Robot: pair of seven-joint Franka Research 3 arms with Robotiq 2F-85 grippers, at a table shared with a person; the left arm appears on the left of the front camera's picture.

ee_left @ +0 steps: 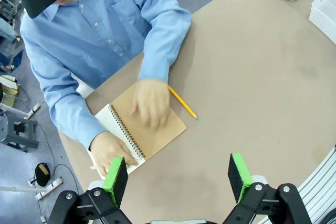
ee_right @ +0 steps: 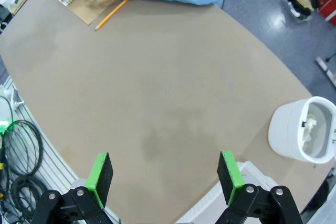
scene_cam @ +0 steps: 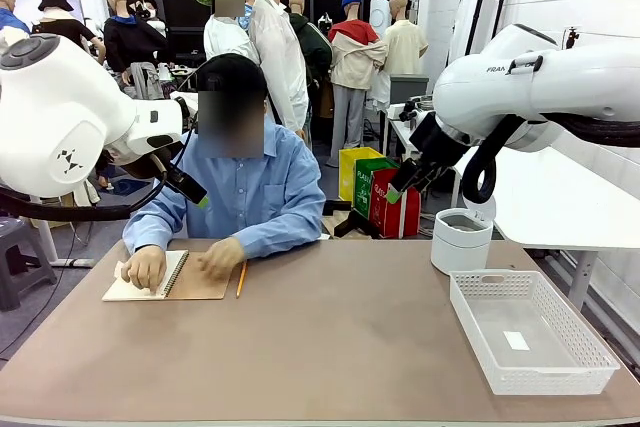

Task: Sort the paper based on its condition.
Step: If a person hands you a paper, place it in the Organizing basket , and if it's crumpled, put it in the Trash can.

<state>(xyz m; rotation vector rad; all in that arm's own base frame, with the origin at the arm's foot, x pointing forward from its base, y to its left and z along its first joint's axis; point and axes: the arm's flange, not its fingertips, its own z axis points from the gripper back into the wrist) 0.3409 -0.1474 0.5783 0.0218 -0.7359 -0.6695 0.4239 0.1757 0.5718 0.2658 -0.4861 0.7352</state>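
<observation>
Front view: no loose sheet lies on the worktop. The only paper (scene_cam: 122,292) I can make out is the white page of the spiral notebook (scene_cam: 200,285), at the far edge toward the left corner. It sits under the person's hands (scene_cam: 146,267), with a pencil (scene_cam: 241,278) just beside. The mesh basket (scene_cam: 600,372) sits at the near right corner, the round bin (scene_cam: 460,252) beyond it. The step looks like waiting: the 2 arms are best held high until a sheet is free. Then read it as smooth or crumpled before choosing a container. The lettering (scene_cam: 497,69) on the right arm reads "FRA".

Left wrist view: the left gripper (ee_left: 177,176) hangs above the notebook's side of the worktop, pads spread, nothing between.

Right wrist view: the right gripper (ee_right: 164,174) hovers over the bare middle, fingers released and empty. Something white and wrinkled (ee_right: 311,129) lies in the bin, possibly 1 wad.
</observation>
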